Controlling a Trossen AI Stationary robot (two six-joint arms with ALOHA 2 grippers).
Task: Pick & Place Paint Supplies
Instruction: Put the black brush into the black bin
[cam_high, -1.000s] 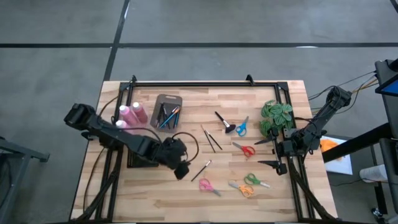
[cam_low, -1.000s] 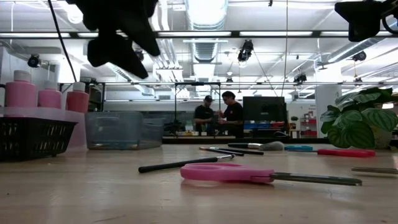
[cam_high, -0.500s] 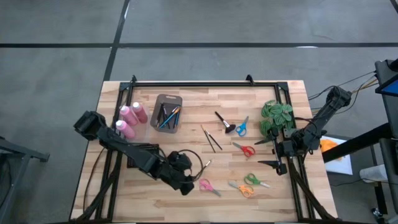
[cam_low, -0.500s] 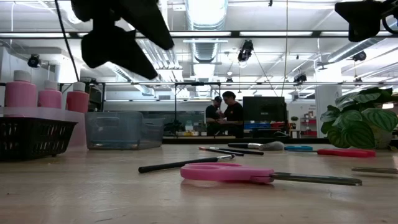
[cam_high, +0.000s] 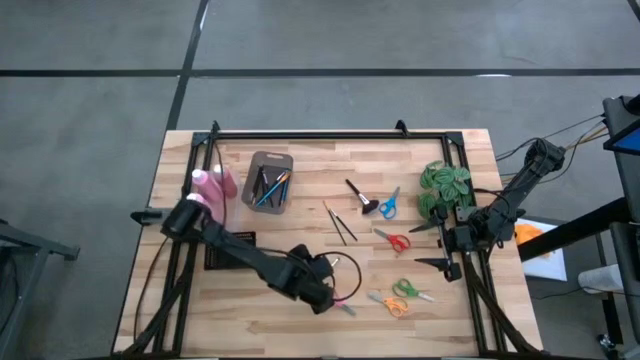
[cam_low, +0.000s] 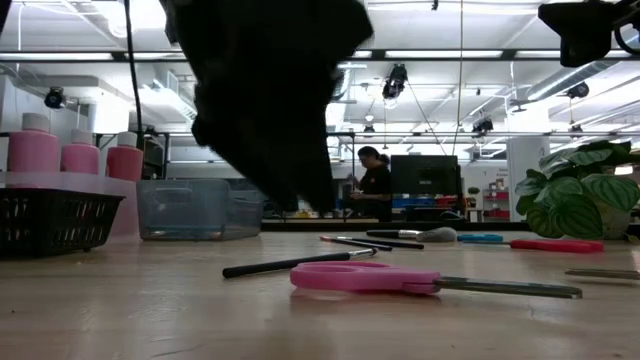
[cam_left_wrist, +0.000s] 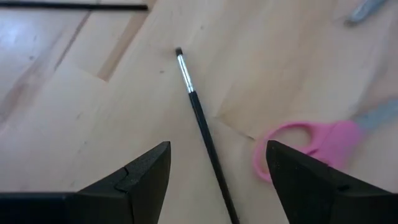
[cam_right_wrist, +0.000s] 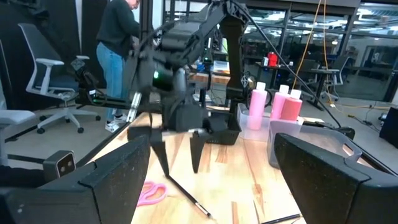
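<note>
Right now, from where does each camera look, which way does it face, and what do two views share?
High view: above the table, facing straight down; both arms show, left tool over the black paintbrush.
Low view: at tabletop height, facing the room; left arm hangs dark in front, pink scissors near.
Left wrist view: on the left arm, facing down past its open fingers at the brush.
Right wrist view: on the right arm at the table's right edge, facing across.
Shared: the paintbrush and scissors appear in all four.
</note>
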